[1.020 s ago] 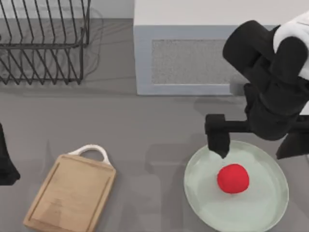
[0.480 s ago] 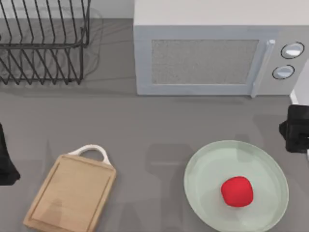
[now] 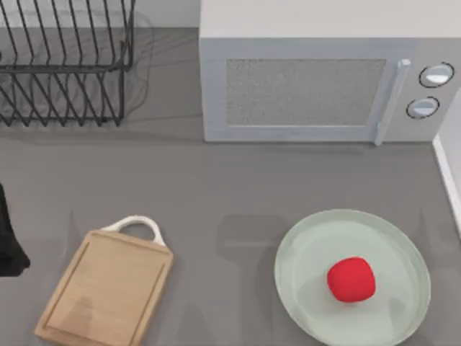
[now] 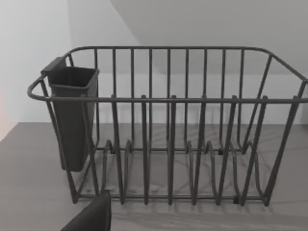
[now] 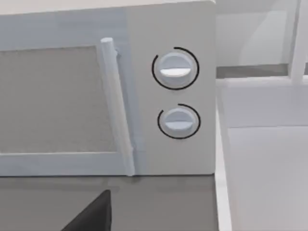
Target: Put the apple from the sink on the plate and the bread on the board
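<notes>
Already done with step one: apple (image 3: pixel 351 279) resting on mint-green plate (image 3: pixel 302 252), lower right of frame. Cutting board (image 3: pixel 104 288) bare at lower left, awaiting bread. Next, fetching bread. Both hands empty. Farther back, microwave (image 3: pixel 317 86) and dish rack (image 3: pixel 65 65).

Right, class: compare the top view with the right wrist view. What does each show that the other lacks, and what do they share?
Top view alone: the apple resting on the plate, the bare board, the wire dish rack, and part of the left arm at the table's left edge. Right wrist view alone: part of the right gripper. Shared: the microwave, its handle and two dials.
</notes>
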`<move>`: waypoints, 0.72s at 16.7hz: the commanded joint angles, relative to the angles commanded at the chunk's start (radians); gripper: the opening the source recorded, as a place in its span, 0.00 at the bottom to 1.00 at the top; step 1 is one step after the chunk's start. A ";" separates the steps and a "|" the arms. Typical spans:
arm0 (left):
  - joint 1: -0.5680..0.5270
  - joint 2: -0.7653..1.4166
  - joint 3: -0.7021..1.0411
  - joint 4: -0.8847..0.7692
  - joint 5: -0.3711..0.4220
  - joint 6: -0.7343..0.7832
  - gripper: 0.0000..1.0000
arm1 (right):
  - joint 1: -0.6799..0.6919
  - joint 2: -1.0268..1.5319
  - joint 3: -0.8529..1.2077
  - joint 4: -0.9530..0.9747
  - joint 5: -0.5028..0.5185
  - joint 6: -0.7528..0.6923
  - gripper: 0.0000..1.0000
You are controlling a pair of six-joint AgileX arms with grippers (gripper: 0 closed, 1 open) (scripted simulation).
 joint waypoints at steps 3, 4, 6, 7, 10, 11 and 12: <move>0.000 0.000 0.000 0.000 0.000 0.000 1.00 | -0.068 -0.146 -0.140 0.130 0.000 -0.069 1.00; 0.000 0.000 0.000 0.000 0.000 0.000 1.00 | -0.082 -0.173 -0.166 0.156 0.000 -0.084 1.00; 0.000 0.000 0.000 0.000 0.000 0.000 1.00 | -0.094 -0.195 -0.187 0.177 0.000 -0.096 1.00; 0.000 0.000 0.000 0.000 0.000 0.000 1.00 | -0.094 -0.195 -0.187 0.177 0.000 -0.096 1.00; 0.000 0.000 0.000 0.000 0.000 0.000 1.00 | -0.094 -0.195 -0.187 0.177 0.000 -0.096 1.00; 0.000 0.000 0.000 0.000 0.000 0.000 1.00 | -0.094 -0.195 -0.187 0.177 0.000 -0.096 1.00; 0.000 0.010 0.005 -0.005 0.000 0.009 1.00 | -0.094 -0.195 -0.187 0.177 0.000 -0.096 1.00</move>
